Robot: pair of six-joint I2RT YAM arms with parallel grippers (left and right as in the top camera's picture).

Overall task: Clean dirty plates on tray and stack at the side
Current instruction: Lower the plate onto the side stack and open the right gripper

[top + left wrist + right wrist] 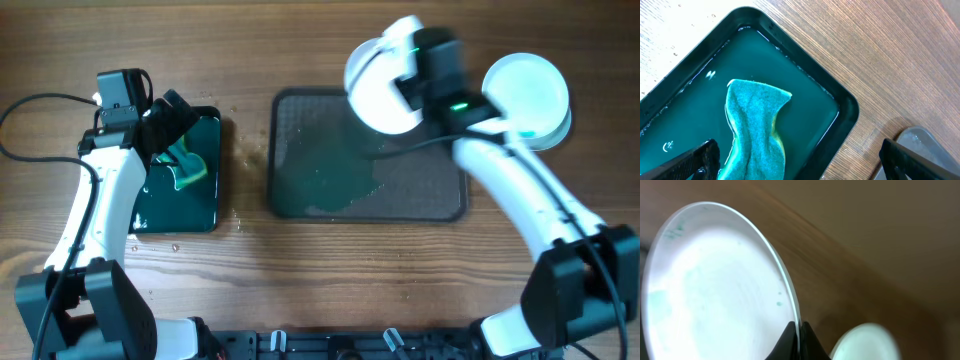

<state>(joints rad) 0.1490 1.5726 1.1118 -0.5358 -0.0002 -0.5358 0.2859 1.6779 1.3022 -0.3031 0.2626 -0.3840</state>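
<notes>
My right gripper is shut on the rim of a white plate and holds it lifted above the far right corner of the dark grey-brown tray. In the right wrist view the plate shows faint teal smears, pinched between the fingers. A stack of plates, pale blue at the bottom, sits right of the tray; it also shows in the right wrist view. My left gripper is open above the teal sponge in the black tray.
The small black glossy tray with green water stands at the left, holding the sponge. A wet green film covers the big tray's left part. Water drops lie on the wood between the two trays.
</notes>
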